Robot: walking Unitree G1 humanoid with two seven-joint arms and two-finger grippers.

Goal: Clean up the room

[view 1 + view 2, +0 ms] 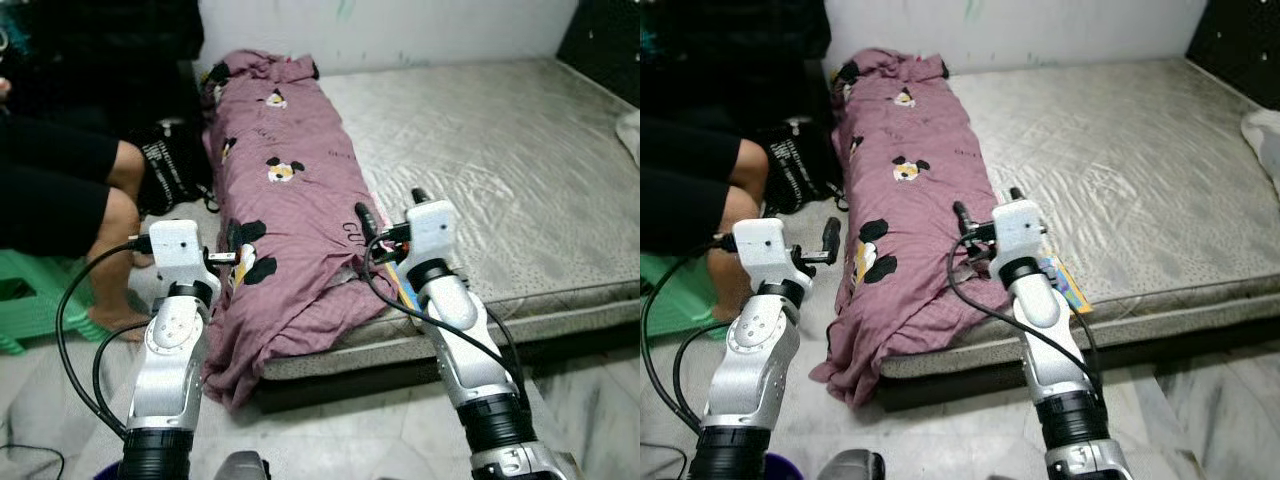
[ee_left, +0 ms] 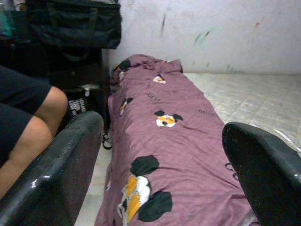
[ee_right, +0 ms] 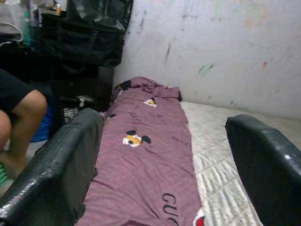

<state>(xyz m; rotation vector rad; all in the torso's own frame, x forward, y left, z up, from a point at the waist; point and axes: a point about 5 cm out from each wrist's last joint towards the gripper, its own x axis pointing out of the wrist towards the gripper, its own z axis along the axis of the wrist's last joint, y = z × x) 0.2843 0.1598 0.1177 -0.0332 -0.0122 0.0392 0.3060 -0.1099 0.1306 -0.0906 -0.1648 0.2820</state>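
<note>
Both the left gripper (image 2: 160,179) and right gripper (image 3: 164,174) hold their fingers apart; the purple blanket (image 1: 290,200) lies ahead between them on the bed (image 1: 480,160).

Right end effector (image 3: 162,174) spread wide — purple blanket (image 3: 146,160) between fingers.

A blanket (image 1: 285,190) lies lengthwise along the left edge of the mattress (image 1: 500,170), running from 6 o'clock up to the wall at 12, its near end hanging over the edge toward the floor (image 1: 350,430). At 9 o'clock a person (image 1: 70,190) sits on a stool (image 1: 30,295), with what may be a bag (image 1: 170,165) between them and the mattress.
</note>
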